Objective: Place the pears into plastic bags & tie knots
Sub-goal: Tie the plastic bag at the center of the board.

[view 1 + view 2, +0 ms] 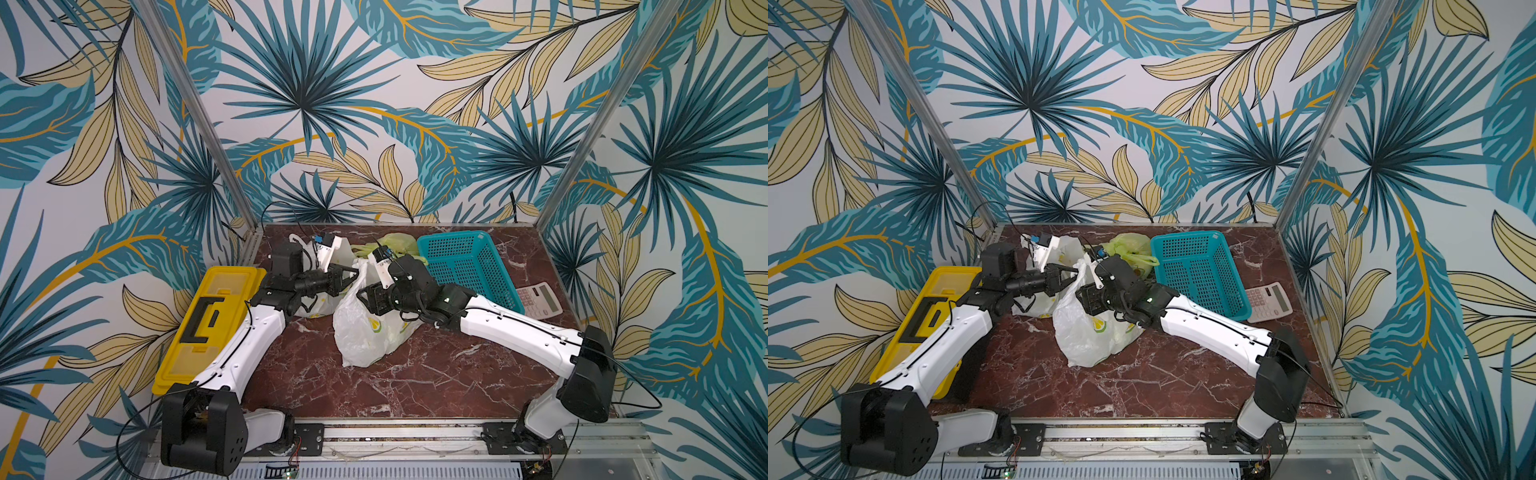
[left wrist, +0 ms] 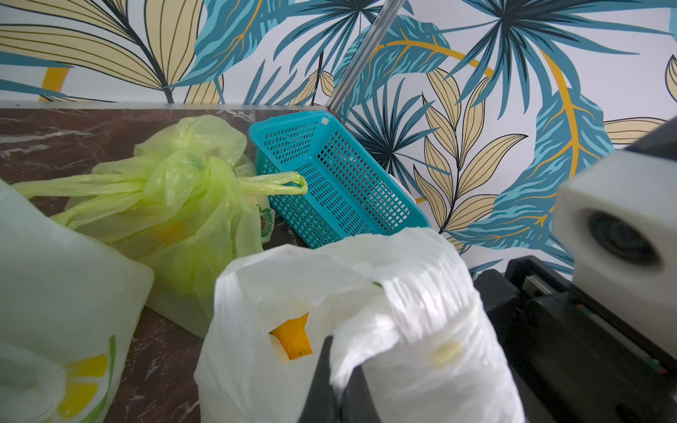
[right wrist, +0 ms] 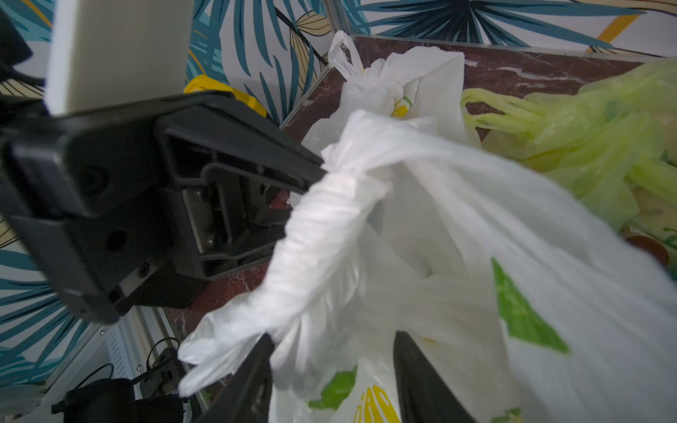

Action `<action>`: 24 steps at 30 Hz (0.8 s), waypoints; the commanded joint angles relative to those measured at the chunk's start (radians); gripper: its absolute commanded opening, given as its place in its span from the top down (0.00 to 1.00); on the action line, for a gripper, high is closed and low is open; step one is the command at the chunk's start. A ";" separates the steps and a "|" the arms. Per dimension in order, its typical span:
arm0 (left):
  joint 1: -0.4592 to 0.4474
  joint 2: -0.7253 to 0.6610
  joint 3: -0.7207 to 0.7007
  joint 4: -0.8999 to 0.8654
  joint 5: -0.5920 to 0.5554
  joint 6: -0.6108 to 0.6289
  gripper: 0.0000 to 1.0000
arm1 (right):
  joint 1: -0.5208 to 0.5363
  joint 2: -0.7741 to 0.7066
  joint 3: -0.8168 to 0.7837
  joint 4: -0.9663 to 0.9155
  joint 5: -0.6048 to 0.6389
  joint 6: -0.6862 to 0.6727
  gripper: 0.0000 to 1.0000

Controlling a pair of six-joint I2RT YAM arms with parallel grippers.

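In both top views the white bag (image 1: 361, 332) stands mid-counter (image 1: 436, 374), its neck drawn up between the two arms; the left claw (image 1: 353, 273) is pressed together on the twisted handle (image 1: 362, 268); the right claw (image 1: 362, 296) sits just beside and lower, against the bag's shoulder; both forearms lean in low from the front rail, wrists almost meeting.

From the left wrist, white plastic bunches over that claw's fingers (image 2: 322, 381); beyond lies the green bag (image 2: 176, 190), already knotted, touching the teal basket (image 2: 329, 175); I cannot make out any pear through the plastic.

From the right wrist, the handle runs like a rope from the left claw's tips down to the right claw, whose jaws stand spread, the loose end draped over one finger; so the right arm is nearer that end, and I judge the coming grab must close across the rope's length.
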 commanded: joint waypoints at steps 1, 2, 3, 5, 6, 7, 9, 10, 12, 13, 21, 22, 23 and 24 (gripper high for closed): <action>0.008 0.014 -0.002 0.013 -0.010 -0.040 1.00 | 0.002 -0.067 -0.031 -0.073 0.032 -0.051 0.47; 0.008 0.016 -0.001 0.013 -0.010 -0.044 1.00 | 0.002 -0.070 -0.034 -0.088 0.040 -0.060 0.47; 0.008 0.017 -0.001 0.013 -0.010 -0.047 1.00 | 0.002 -0.071 -0.037 -0.098 0.042 -0.070 0.47; 0.005 0.013 -0.002 0.013 -0.010 -0.050 1.00 | 0.002 -0.058 -0.029 -0.103 0.047 -0.076 0.49; 0.003 0.009 -0.003 0.013 -0.008 -0.049 1.00 | 0.002 -0.048 -0.022 -0.101 0.045 -0.079 0.49; 0.001 0.004 -0.004 0.014 -0.004 -0.047 1.00 | 0.002 -0.037 -0.014 -0.098 0.047 -0.081 0.50; -0.001 -0.005 -0.007 0.013 -0.003 -0.049 1.00 | 0.001 -0.014 0.009 -0.093 0.049 -0.086 0.53; -0.004 -0.008 -0.009 0.013 -0.002 -0.051 1.00 | 0.001 -0.001 0.026 -0.094 0.049 -0.091 0.53; -0.005 -0.012 -0.011 0.013 -0.005 -0.053 1.00 | 0.001 0.020 0.055 -0.096 0.044 -0.099 0.53; -0.005 -0.012 -0.014 0.013 -0.008 -0.053 1.00 | 0.000 0.030 0.070 -0.095 0.039 -0.098 0.52; -0.018 -0.004 -0.024 0.014 -0.029 -0.059 1.00 | 0.001 0.083 0.135 -0.114 0.036 -0.096 0.47; -0.021 -0.004 -0.024 0.013 -0.033 -0.059 1.00 | 0.001 0.091 0.149 -0.123 0.037 -0.097 0.46; -0.024 -0.006 -0.026 0.013 -0.039 -0.061 1.00 | 0.000 0.100 0.163 -0.132 0.034 -0.094 0.46; -0.026 -0.004 -0.026 0.013 -0.043 -0.063 1.00 | 0.001 0.111 0.183 -0.146 0.033 -0.092 0.45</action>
